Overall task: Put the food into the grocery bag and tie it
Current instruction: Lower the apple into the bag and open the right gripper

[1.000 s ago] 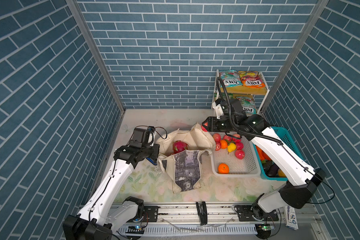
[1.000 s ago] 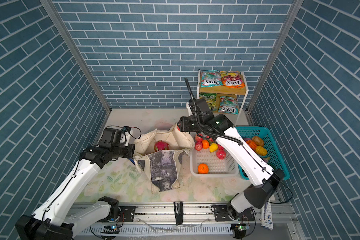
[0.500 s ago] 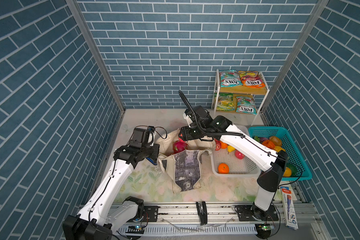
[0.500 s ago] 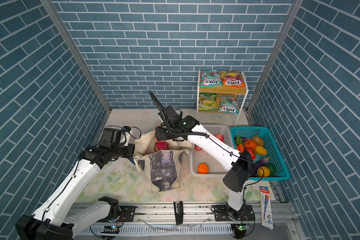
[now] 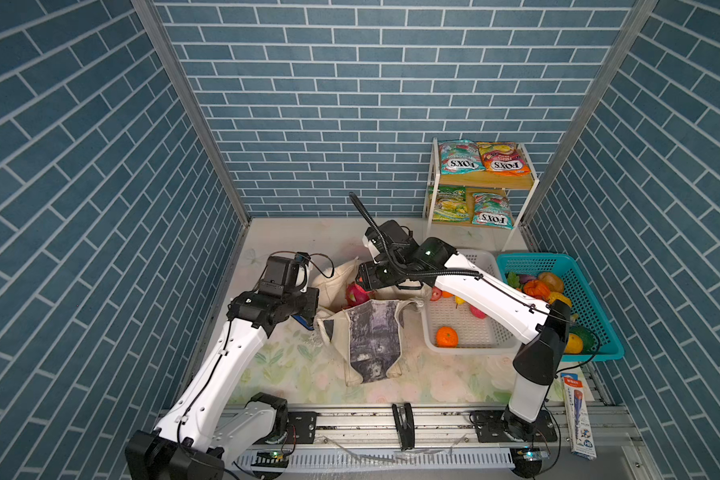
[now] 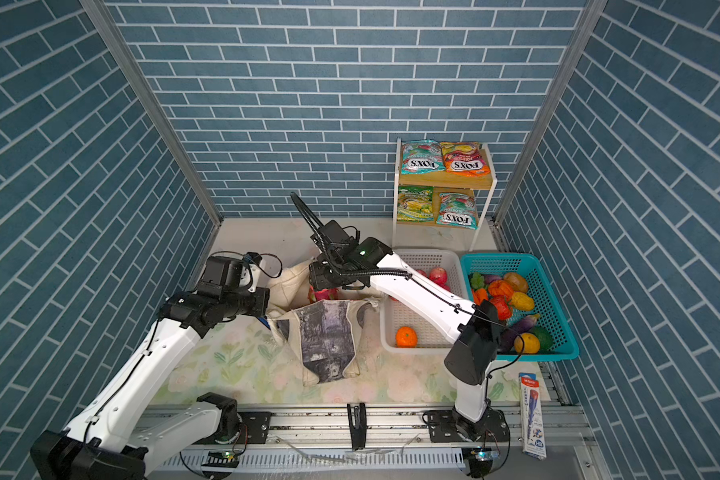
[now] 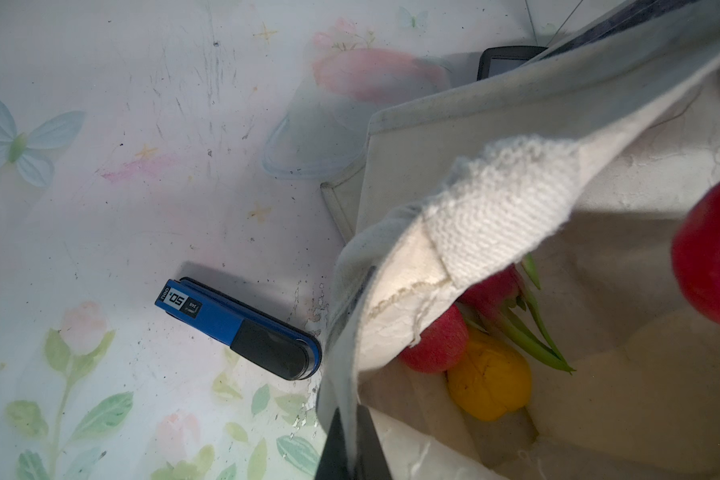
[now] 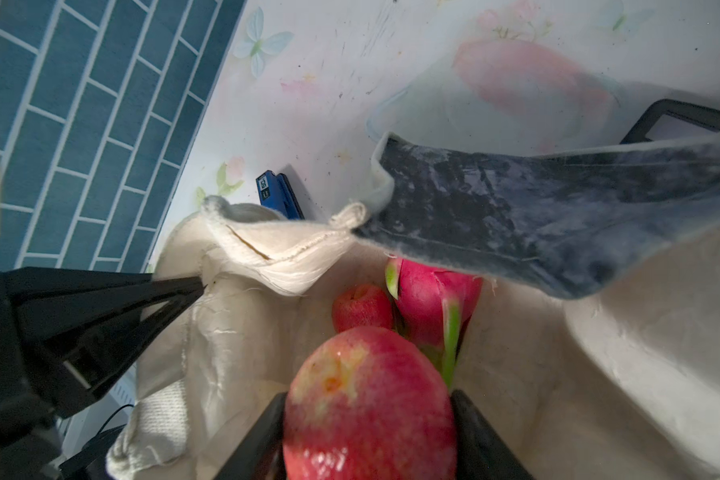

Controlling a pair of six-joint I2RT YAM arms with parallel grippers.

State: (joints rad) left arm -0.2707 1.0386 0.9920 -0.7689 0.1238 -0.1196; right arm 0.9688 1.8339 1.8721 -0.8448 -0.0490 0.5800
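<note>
The right gripper (image 8: 368, 399) squeezes a red apple (image 8: 362, 424) and holds it over the open mouth of the grocery bag (image 5: 373, 332). The left gripper (image 8: 198, 289) pinches the bag's rim tight. Inside lie a dragon fruit (image 8: 427, 299), a small red fruit (image 8: 362, 307) and a yellow piece (image 7: 489, 382). The printed side droops over part of the mouth. A blue stapler (image 7: 238, 328) lies just beside the bag.

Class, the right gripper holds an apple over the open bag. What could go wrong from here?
1. The left gripper pinches only the rim of the bag. If it slips, the mouth may sag shut and the apple may land outside.
2. Once dropped, the apple may strike the dragon fruit and bounce.
</note>
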